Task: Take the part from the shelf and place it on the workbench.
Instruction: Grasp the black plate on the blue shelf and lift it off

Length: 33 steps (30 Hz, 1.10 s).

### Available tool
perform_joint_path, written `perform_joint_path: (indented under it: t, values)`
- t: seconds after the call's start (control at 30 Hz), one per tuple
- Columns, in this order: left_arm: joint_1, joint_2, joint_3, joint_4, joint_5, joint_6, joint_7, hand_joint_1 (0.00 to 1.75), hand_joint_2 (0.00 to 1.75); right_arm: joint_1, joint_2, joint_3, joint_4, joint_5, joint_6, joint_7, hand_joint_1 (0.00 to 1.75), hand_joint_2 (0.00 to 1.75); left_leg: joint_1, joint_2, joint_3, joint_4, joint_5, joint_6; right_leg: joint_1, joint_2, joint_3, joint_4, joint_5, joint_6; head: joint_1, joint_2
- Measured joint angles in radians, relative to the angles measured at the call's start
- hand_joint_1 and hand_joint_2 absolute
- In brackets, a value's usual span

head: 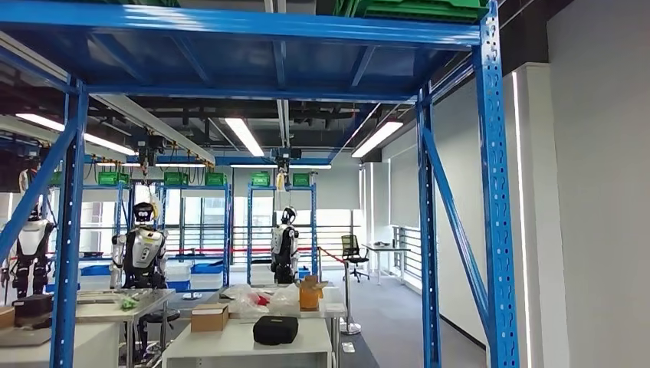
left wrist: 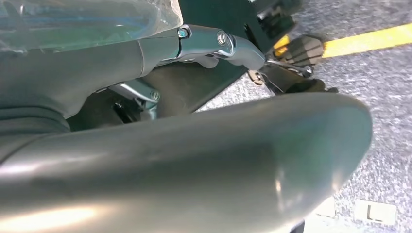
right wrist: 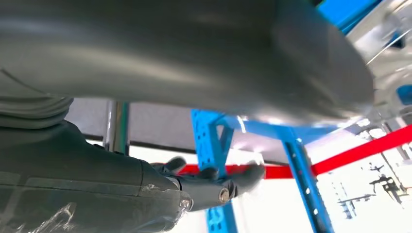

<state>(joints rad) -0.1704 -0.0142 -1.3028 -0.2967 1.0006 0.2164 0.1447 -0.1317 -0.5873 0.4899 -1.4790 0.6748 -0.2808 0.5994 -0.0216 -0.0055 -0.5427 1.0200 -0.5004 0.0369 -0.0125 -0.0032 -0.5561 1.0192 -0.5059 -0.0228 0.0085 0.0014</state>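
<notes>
Your blue shelf frame (head: 490,192) runs down the frame's right. Both the left hand (left wrist: 214,46) and right hand (right wrist: 214,182) are empty, with clear plastic wrap over them; finger spread unclear.

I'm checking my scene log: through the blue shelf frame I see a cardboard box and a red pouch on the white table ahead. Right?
Not quite. The pouch is black, not red, as the head view shows. It does lie beside the cardboard box on the white table, seen through the blue shelf frame.
</notes>
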Motion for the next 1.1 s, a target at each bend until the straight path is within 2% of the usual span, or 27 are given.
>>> perform_joint_path:
  t: [0.07, 0.13, 0.17, 0.23, 0.27, 0.3, 0.33, 0.37, 0.4, 0.43, 0.47, 0.57, 0.63, 0.67, 0.73, 0.77, 0.8, 0.83, 0.9, 0.93, 0.97, 1.0, 1.1]
  values:
    - [0.000, -0.001, 0.000, 0.000, 0.000, 0.000, 0.000, 0.00, 0.00, -0.007, 0.000, 0.005, -0.001, 0.002, 0.004, -0.001, 0.00, 0.00, 0.003, 0.000, 0.012, -0.027, -0.002, 0.003, -0.001, -0.003, -0.002, -0.004, 0.001, 0.013, 0.001, 0.000]
    - [0.001, -0.002, 0.000, 0.000, -0.001, -0.001, 0.000, 0.00, 0.00, -0.018, -0.001, 0.007, -0.004, 0.007, 0.008, -0.001, 0.00, 0.00, 0.010, 0.000, 0.026, -0.046, 0.004, 0.003, -0.001, -0.004, -0.015, 0.024, -0.017, 0.023, -0.001, 0.000]
    - [0.001, -0.002, 0.000, 0.000, -0.001, -0.001, 0.000, 0.00, 0.00, -0.022, -0.001, 0.008, -0.004, 0.008, 0.010, -0.001, 0.00, 0.00, 0.012, 0.000, 0.031, -0.050, 0.005, 0.004, -0.003, -0.004, -0.039, 0.071, -0.039, 0.026, -0.004, -0.001]
    - [0.001, -0.003, 0.000, 0.000, -0.001, -0.002, 0.000, 0.00, 0.00, -0.025, -0.001, 0.014, -0.005, 0.010, 0.015, -0.002, 0.00, 0.00, 0.012, 0.000, 0.033, -0.050, 0.001, 0.006, -0.005, -0.003, -0.112, 0.199, -0.086, 0.033, -0.008, -0.001]
    - [0.001, -0.003, 0.000, 0.000, -0.001, -0.002, 0.000, 0.00, 0.00, -0.025, -0.001, 0.017, -0.005, 0.010, 0.018, -0.002, 0.00, 0.00, 0.012, 0.000, 0.035, -0.049, -0.002, 0.007, -0.006, -0.003, -0.142, 0.245, -0.092, 0.036, -0.009, -0.001]
    - [0.001, -0.003, 0.000, 0.000, -0.002, -0.003, 0.000, 0.00, 0.00, -0.025, -0.001, 0.020, -0.005, 0.010, 0.019, -0.002, 0.00, 0.00, 0.011, 0.000, 0.038, -0.047, -0.006, 0.006, -0.006, -0.003, -0.153, 0.252, -0.076, 0.037, -0.010, -0.001]
    - [0.001, -0.004, 0.000, 0.000, -0.002, -0.003, 0.000, 0.00, 0.00, -0.027, -0.001, 0.021, -0.005, 0.010, 0.020, -0.002, 0.00, 0.00, 0.011, 0.000, 0.043, -0.044, -0.012, 0.005, -0.006, -0.004, -0.144, 0.219, -0.041, 0.037, -0.011, -0.001]
    - [0.001, -0.004, 0.000, 0.000, -0.002, -0.003, 0.000, 0.00, 0.00, -0.029, -0.001, 0.022, -0.005, 0.010, 0.021, -0.002, 0.00, 0.00, 0.011, -0.001, 0.049, -0.041, -0.019, 0.003, -0.006, -0.004, -0.118, 0.155, 0.002, 0.036, -0.012, -0.001]
    - [0.001, -0.004, 0.000, 0.000, -0.002, -0.003, 0.000, 0.00, 0.00, -0.032, -0.001, 0.023, -0.005, 0.009, 0.022, -0.002, 0.00, 0.00, 0.010, 0.000, 0.052, -0.038, -0.026, -0.001, -0.005, -0.005, -0.089, 0.093, 0.032, 0.032, -0.010, -0.001]
    - [0.001, -0.004, 0.000, 0.000, -0.004, -0.003, -0.001, 0.00, 0.00, -0.035, -0.001, 0.024, -0.006, 0.009, 0.023, -0.002, 0.00, 0.00, 0.009, 0.000, 0.054, -0.035, -0.033, -0.006, -0.003, -0.005, -0.066, 0.043, 0.048, 0.028, -0.011, -0.001]
    - [0.001, -0.003, 0.000, 0.000, -0.005, -0.003, -0.002, 0.00, 0.00, -0.037, -0.001, 0.025, -0.006, 0.009, 0.025, -0.002, 0.00, 0.00, 0.007, 0.000, 0.053, -0.033, -0.038, -0.011, -0.002, -0.005, -0.052, 0.014, 0.050, 0.022, -0.010, -0.001]
    - [0.001, -0.002, 0.000, 0.000, -0.006, -0.002, -0.003, 0.00, 0.00, -0.040, -0.001, 0.027, -0.010, 0.010, 0.027, -0.003, 0.00, 0.00, 0.007, 0.002, 0.055, -0.033, -0.047, -0.024, 0.000, -0.002, -0.046, 0.005, 0.037, 0.006, -0.009, -0.001]
    - [0.000, -0.001, -0.001, 0.000, -0.006, -0.002, -0.004, 0.00, 0.00, -0.042, -0.001, 0.027, -0.012, 0.010, 0.027, -0.003, 0.00, 0.00, 0.009, 0.002, 0.046, -0.001, -0.070, -0.037, -0.004, -0.002, -0.039, 0.002, 0.034, -0.005, -0.006, -0.001]
    - [0.000, -0.001, 0.000, 0.000, -0.007, -0.002, -0.006, 0.00, 0.00, -0.042, -0.001, 0.028, -0.013, 0.010, 0.027, -0.003, 0.00, 0.00, 0.011, 0.001, 0.025, 0.044, -0.094, -0.044, -0.006, -0.004, -0.036, 0.000, 0.032, -0.010, -0.004, -0.001]
    - [-0.002, -0.002, 0.000, -0.001, -0.009, -0.001, -0.011, 0.00, 0.00, -0.042, -0.001, 0.029, -0.015, 0.010, 0.027, -0.003, 0.00, 0.00, 0.016, 0.001, -0.045, 0.182, -0.152, -0.053, -0.007, -0.006, -0.030, 0.000, 0.026, -0.015, -0.001, -0.001]
    - [-0.003, -0.002, 0.000, -0.001, -0.010, 0.000, -0.013, 0.00, 0.00, -0.042, -0.001, 0.031, -0.015, 0.010, 0.027, -0.003, 0.00, 0.00, 0.018, 0.001, -0.077, 0.240, -0.166, -0.056, -0.007, -0.007, -0.026, 0.000, 0.022, -0.015, -0.001, -0.001]
    - [-0.004, -0.003, 0.001, -0.001, -0.010, 0.000, -0.014, 0.00, 0.00, -0.042, -0.001, 0.033, -0.015, 0.010, 0.027, -0.003, 0.00, 0.00, 0.020, 0.001, -0.095, 0.269, -0.162, -0.057, -0.007, -0.006, -0.022, 0.000, 0.019, -0.015, 0.000, -0.001]
    - [-0.004, -0.004, 0.001, -0.001, -0.010, -0.001, -0.014, 0.00, 0.00, -0.042, -0.001, 0.034, -0.015, 0.010, 0.027, -0.003, 0.00, 0.00, 0.021, 0.001, -0.097, 0.260, -0.137, -0.056, -0.007, -0.005, -0.016, 0.000, 0.015, -0.013, 0.001, -0.001]
    - [-0.003, -0.004, 0.000, -0.001, -0.010, -0.001, -0.011, 0.00, 0.00, -0.042, -0.001, 0.036, -0.016, 0.010, 0.027, -0.003, 0.00, 0.00, 0.021, 0.001, -0.057, 0.145, -0.049, -0.049, -0.007, -0.003, -0.002, 0.000, 0.006, -0.009, 0.002, -0.001]
    - [-0.002, -0.003, 0.000, -0.001, -0.009, -0.001, -0.008, 0.00, 0.00, -0.042, -0.001, 0.036, -0.016, 0.010, 0.028, -0.003, 0.00, 0.00, 0.019, 0.001, -0.034, 0.082, -0.016, -0.043, -0.005, -0.001, 0.003, 0.001, 0.002, -0.005, 0.002, -0.001]
    - [-0.001, -0.002, 0.000, -0.001, -0.009, -0.001, -0.006, 0.00, 0.00, -0.043, -0.001, 0.036, -0.016, 0.010, 0.028, -0.003, 0.00, 0.00, 0.017, 0.000, -0.015, 0.032, 0.000, -0.037, -0.004, 0.000, 0.005, 0.001, 0.000, 0.000, 0.002, -0.001]
    - [0.000, -0.002, 0.000, -0.001, -0.009, -0.001, -0.006, 0.00, 0.00, -0.043, -0.001, 0.036, -0.016, 0.010, 0.028, -0.003, 0.00, 0.00, 0.014, 0.000, -0.007, 0.006, 0.001, -0.031, -0.003, 0.000, 0.004, 0.001, -0.001, 0.006, 0.002, -0.001]
    - [0.000, -0.002, 0.000, -0.001, -0.009, -0.001, -0.006, 0.00, 0.00, -0.044, -0.001, 0.036, -0.017, 0.010, 0.029, -0.003, 0.00, 0.00, 0.013, 0.000, 0.001, -0.013, -0.006, -0.015, -0.006, -0.003, 0.004, -0.005, 0.000, 0.025, -0.001, -0.001]
